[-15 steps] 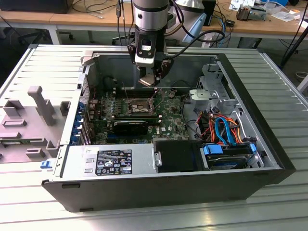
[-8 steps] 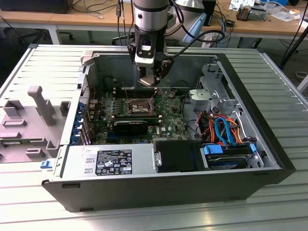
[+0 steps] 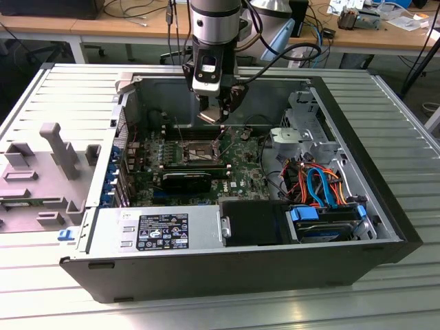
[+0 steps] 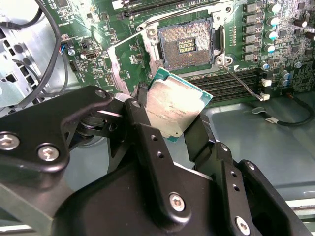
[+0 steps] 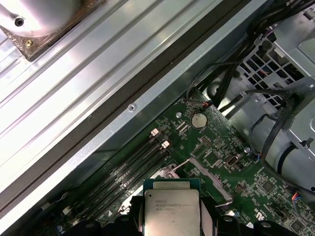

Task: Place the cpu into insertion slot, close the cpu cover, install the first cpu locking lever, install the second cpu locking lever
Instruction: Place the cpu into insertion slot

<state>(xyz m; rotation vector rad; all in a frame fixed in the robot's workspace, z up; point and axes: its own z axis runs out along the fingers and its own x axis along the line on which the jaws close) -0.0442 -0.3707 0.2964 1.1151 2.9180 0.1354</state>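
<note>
Here the end effector (image 3: 221, 117) holds the cpu (image 4: 173, 105) above a ribbed table (image 3: 407, 141).

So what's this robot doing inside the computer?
A robot arm's gripper is shut on the cpu, a small silver chip, and holds it tilted above the motherboard inside an open computer case. The insertion slot is bare, and its cpu cover stands open beside it. The chip is not yet seated.

I'm looking in on a lab or workshop: an open PC case (image 3: 206, 275) on a slotted aluminium table (image 3: 385, 306), cable-strewn wooden benches (image 3: 103, 27) behind it.
</note>
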